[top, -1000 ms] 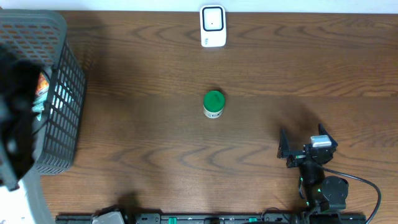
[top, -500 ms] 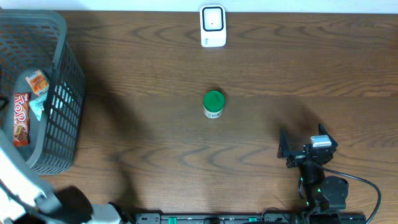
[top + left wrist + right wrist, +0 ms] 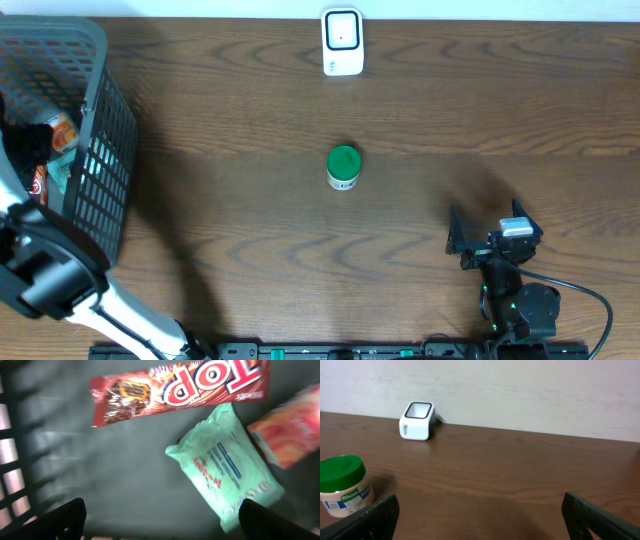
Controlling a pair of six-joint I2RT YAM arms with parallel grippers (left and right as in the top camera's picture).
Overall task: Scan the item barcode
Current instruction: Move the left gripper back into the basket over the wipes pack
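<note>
- Jar, one: a short, pale tub with a round green lid, upright near the middle of the table. The right wrist view shows a white and blue label with green lettering on its side. The print is too small to pick out a barcode.
- Scanner, one: a small white unit with a dark-rimmed window on its face. It stands at the far edge of the table, beyond the jar and well apart from it.
- Basket, one: grey plastic with slotted walls, at the left end of the table. It holds three items.
- Chocolate bar, one: a long red wrapper with large white "TOP" lettering and a picture of the bar. It lies flat on the basket floor.
- Green packet, one: a soft mint-green pouch with a blue strip and red print. It lies flat just beside the chocolate bar.
- Orange packet, one: an orange-red carton or pouch, blurred, touching the green packet's edge.
- Left hand, one: inside the basket above the three items, fingers spread wide, gripping nothing. The arm crosses the basket's near corner in the overhead view.
- Right hand, one: low over the near right part of the table, fingers spread wide and empty. It faces the jar and the scanner and is well apart from both.
</note>
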